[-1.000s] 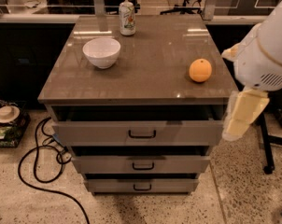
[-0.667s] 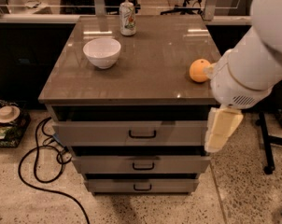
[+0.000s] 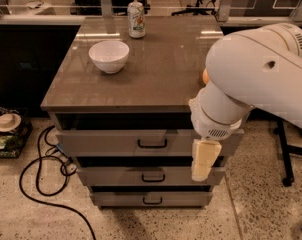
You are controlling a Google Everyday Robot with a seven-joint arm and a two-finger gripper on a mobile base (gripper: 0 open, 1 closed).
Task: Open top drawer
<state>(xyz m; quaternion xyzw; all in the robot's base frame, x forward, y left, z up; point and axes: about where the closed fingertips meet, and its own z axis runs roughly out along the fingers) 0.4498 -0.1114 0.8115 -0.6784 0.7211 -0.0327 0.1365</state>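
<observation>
Nearest me is the speckled floor, where a black cable (image 3: 38, 184) loops at the left of the drawer unit. Above it sit the bottom drawer (image 3: 121, 199) and the middle drawer (image 3: 116, 175), both narrow-fronted and grey, each with a small black handle.

My hand (image 3: 201, 171) hangs pointing down in front of the unit's right side, its cream tip over the right end of the middle drawer's front. I cannot tell whether it is wide or narrow, and it holds nothing that I can see.

The top drawer (image 3: 106, 141) is the widest front, just under the bench (image 3: 161, 69) top, with a dark gap between the two. Its black bar handle (image 3: 152, 144) is at the middle of the front, left of my hand and apart from it.

My white arm (image 3: 256, 69) crosses the bench's right edge and hides most of an orange (image 3: 205, 77). Further back on the left stands a white bowl (image 3: 109, 56), and near the far edge a drinks can (image 3: 136, 18) stands upright.
</observation>
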